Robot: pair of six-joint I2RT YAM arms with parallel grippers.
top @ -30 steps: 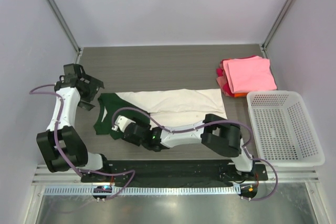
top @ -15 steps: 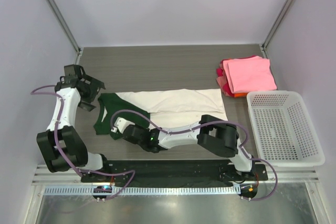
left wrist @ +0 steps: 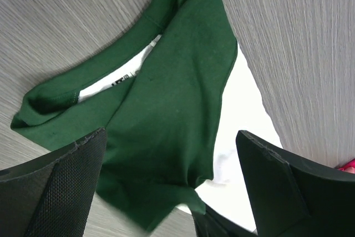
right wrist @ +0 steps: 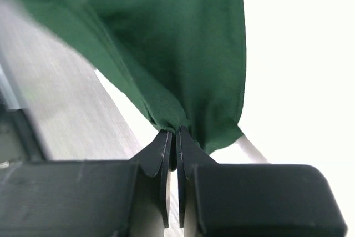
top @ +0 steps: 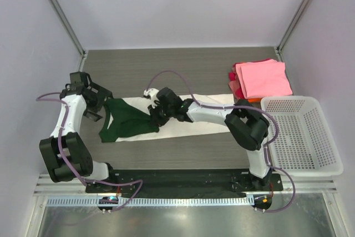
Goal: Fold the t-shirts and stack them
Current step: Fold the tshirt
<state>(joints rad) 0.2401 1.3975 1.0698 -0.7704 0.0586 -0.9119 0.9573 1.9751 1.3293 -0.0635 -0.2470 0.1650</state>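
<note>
The right fingers [right wrist: 169, 142] were pinched nearly shut on a bunched corner of the green sleeve [right wrist: 183, 54]. They held it over the pale body of the cream-and-green t-shirt [top: 183, 129], which lay flattened across the middle of the desk [top: 183, 67]. The left fingers [top: 94, 101] hung wide apart and empty, just beside the collar end. Only a thin fold of cloth sat at the very fingertips, so a sharp tug could have pulled it free and let the sleeve flop back. With nothing pinning the collar, the whole shirt might instead have slid or wrinkled with the pull and spoiled the fold. The folded stack [top: 262, 77] of pink, red and orange shirts sat close beside the t-shirt at the back right.
</note>
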